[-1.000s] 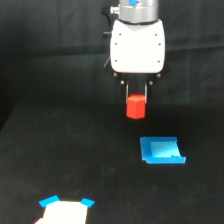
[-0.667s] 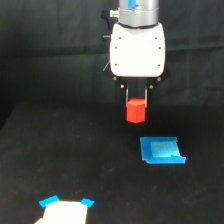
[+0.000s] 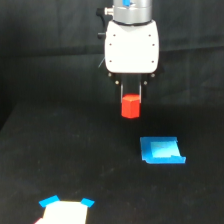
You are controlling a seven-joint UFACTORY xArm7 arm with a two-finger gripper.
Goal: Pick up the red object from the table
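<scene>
**White-housed arm with dark fingers**

The arm (image 3: 132,11) enters from the top edge as a grey cylindrical wrist section with a small blue mark at its upper rim. Below it sits a broad white housing (image 3: 132,46), boxy with rounded corners and a smooth, glossy face. A dark cable or fitting shows at the housing's left edge in the exterior view. The end effector (image 3: 131,97) hangs beneath on a black base: two slim dark fingers (image 3: 121,93), with small pale dots beside them.
</scene>
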